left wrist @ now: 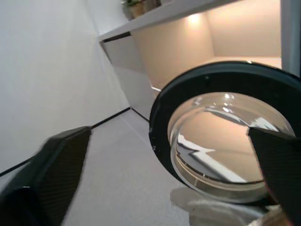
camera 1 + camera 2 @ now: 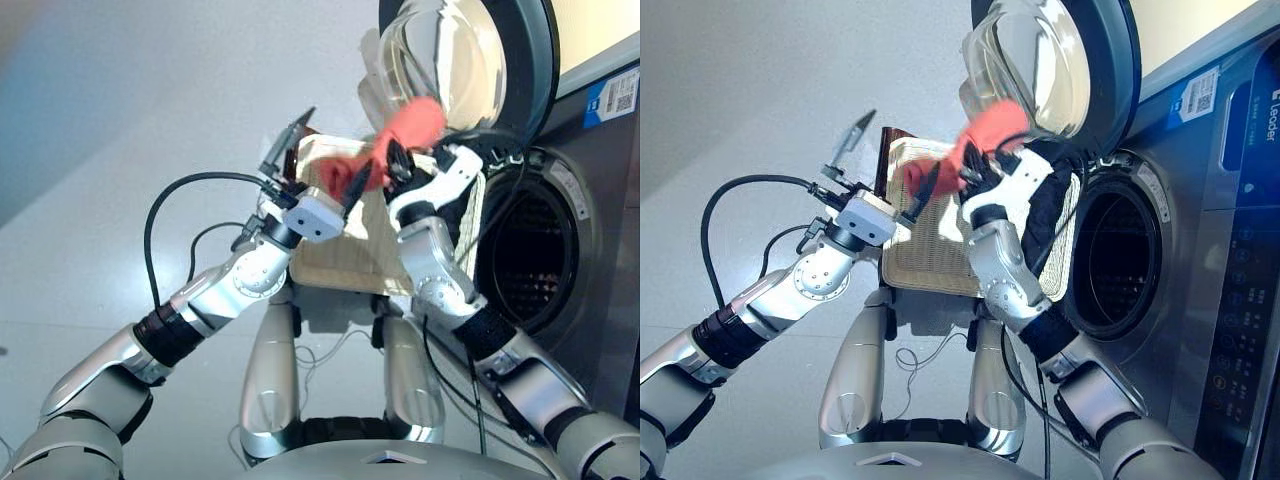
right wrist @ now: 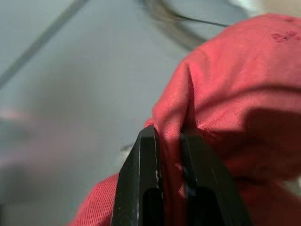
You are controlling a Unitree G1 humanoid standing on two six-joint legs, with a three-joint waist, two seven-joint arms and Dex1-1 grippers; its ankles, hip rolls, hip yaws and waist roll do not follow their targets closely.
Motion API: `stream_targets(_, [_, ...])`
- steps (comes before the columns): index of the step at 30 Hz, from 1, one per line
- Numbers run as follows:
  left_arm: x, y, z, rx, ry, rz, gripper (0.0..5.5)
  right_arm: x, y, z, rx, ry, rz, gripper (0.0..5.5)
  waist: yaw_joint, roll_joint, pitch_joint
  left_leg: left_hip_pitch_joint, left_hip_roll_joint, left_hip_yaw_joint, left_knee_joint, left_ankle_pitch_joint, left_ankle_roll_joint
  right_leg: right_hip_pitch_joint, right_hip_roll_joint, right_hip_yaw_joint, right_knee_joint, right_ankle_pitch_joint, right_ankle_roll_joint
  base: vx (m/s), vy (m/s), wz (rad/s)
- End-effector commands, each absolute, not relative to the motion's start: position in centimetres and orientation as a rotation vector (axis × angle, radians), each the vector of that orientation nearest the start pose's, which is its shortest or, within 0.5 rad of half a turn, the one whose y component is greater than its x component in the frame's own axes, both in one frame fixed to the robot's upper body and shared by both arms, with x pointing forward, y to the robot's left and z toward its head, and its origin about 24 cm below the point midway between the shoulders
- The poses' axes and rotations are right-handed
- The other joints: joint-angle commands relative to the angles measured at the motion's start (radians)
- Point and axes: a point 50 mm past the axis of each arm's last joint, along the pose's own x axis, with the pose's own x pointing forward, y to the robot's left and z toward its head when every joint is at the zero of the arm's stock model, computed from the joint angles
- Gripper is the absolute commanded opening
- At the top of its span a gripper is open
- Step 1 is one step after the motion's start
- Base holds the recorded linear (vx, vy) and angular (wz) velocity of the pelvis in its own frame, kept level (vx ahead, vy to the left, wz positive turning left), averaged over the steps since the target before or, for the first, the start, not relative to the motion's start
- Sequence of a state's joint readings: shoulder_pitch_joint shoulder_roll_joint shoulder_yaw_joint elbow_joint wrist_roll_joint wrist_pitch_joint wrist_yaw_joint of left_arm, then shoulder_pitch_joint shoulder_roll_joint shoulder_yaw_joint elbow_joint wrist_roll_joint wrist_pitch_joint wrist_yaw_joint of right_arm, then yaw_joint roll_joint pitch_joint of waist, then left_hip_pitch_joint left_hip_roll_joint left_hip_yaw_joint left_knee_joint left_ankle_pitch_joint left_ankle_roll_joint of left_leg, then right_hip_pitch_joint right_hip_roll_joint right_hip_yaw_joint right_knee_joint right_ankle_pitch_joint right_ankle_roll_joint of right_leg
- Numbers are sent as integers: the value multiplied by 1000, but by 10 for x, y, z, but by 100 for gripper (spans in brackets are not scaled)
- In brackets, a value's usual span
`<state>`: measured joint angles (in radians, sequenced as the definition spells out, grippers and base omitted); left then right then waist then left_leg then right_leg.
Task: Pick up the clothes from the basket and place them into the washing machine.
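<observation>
Nearest the camera, two silver robot arms reach forward from the bottom of the picture.

The left hand (image 2: 300, 160) is raised over the left edge of the basket (image 2: 340, 262), its two black fingers spread wide with nothing between them.

The right hand (image 2: 975, 165) is lifted above the basket's middle, its fingers pinched tight on a fold of the coral-red cloth (image 2: 415, 125). The cloth bunches into a soft lump above the grip, and a looser tail hangs toward the left hand.

The cream wicker basket stands on a brown wooden support, just in front of the washing machine (image 2: 1200, 250). A black cloth (image 2: 1048, 215) is draped along the basket's right edge, the edge nearest the drum. The navy piece is not visible.

Beyond, the round drum opening (image 2: 1110, 265) is dark and unobstructed, with the glass door (image 2: 1040, 60) swung open above the basket's far edge.

The cloth looks light, limp and easily crumpled (not fragile, not slippery). A pinch on a thick fold near the middle should hold it best. A grip near one end would probably leave a long tail, which may snag on the door rim.
</observation>
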<state>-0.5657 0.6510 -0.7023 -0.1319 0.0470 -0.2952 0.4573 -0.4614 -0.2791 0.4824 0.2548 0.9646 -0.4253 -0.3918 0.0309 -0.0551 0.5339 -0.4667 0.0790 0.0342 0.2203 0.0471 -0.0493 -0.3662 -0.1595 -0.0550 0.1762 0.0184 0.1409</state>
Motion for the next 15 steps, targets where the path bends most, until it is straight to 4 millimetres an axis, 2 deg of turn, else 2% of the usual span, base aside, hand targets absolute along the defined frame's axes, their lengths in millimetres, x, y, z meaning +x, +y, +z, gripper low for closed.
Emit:
stream_targets(1, [244, 71, 205, 283, -1018, -436, 550, 319, -130, 135, 619, -407, -89, 0, -2, 31, -14, 19, -48, 47, 11, -26, 7, -100, -3, 31, 93, 9, -3, 0, 0, 0])
stream_targets(7, [247, 75, 205, 186, -978, -421, 550, 317, -160, 98, 499, -328, -294, 0, -6, 32, -14, 13, -49, 42, 17, -29, 6, -103, -7, 26, 95, 8, 0, 0, 0, 0])
stream_targets(15, [249, 77, 205, 64, -925, -411, 550, 311, -182, 44, 425, -129, -523, 0, -3, 38, -14, 0, -51, 40, 26, -35, 6, -113, -8, 27, 102, 7, 1, 0, 0, 0])
